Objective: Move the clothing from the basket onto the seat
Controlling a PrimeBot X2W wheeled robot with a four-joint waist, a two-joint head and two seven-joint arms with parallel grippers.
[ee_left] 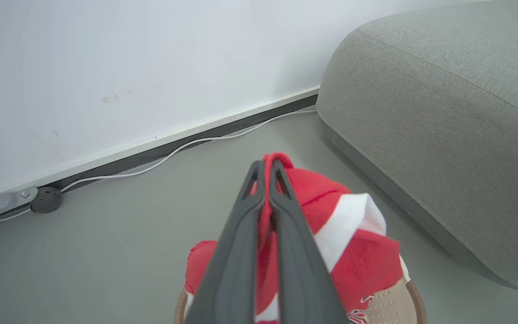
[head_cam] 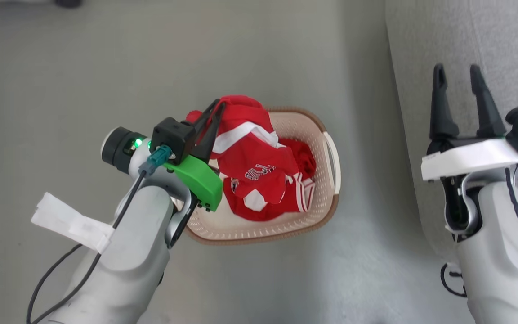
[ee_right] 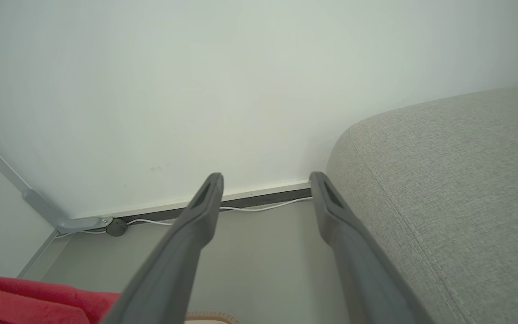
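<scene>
**Left pincer clenched on a red garment over the basket**

The clothing point(head_cam: 259, 166) is a heap of red fabric with white panels, white stripe trim and black-and-white lettering. Most of it lies in the basket point(head_cam: 241, 227). One fold is raised above the far-left part of the brown rim. The striped trim sits at the right of the heap, near the basket's white handle point(head_cam: 333, 157).

The basket stands on the grey floor point(head_cam: 151, 67), beside the seat point(head_cam: 443, 45) but apart from it.

The left pincer point(head_cam: 216, 108) grasps the raised fold, with its two dark fingers pressed together. In the left wrist view red cloth shows in the slit between them, and a small loop pokes past the tips. A white band of the garment drapes to the right of the fingers. The rest hangs down toward the perforated basket wall.

The right pincer point(head_cam: 457, 72) is released and grips nothing, its fingers spread wide. In the head view it hovers over the seat's rounded edge, well apart from the basket. Its own wrist view shows floor and skirting between the fingers, the seat's grey upholstery to the right and a patch of red cloth in the lower left corner.

Beyond the basket a pale wall point(ee_left: 128, 67) meets the floor. A white cable point(ee_left: 173, 153) runs along the skirting toward the seat.
</scene>
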